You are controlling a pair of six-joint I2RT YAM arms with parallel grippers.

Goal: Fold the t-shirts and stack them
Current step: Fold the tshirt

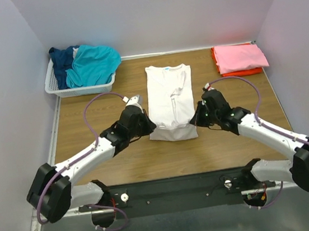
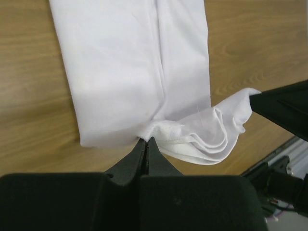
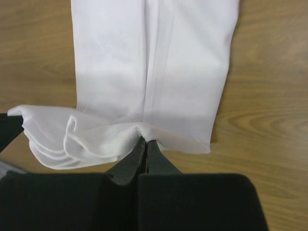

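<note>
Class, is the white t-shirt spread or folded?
Partly folded: t-shirt sides turned in, narrow strip; left gripper and right gripper pinch its hem.

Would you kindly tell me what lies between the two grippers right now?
The near hem of the white t-shirt spans the gap, pinched by the left gripper and right gripper; the top external view shows it, bunched in both wrist views.

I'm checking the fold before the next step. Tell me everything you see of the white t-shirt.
The white t-shirt is thin, soft cloth, folded lengthwise into a narrow strip, sleeves tucked in, a small blue neck label at its far end. Its far part lies on the wooden table, its near end lifted, neck away from the arms. Its near hem is bunched in layers, pinched on either side by the shut left claw and right claw.
</note>
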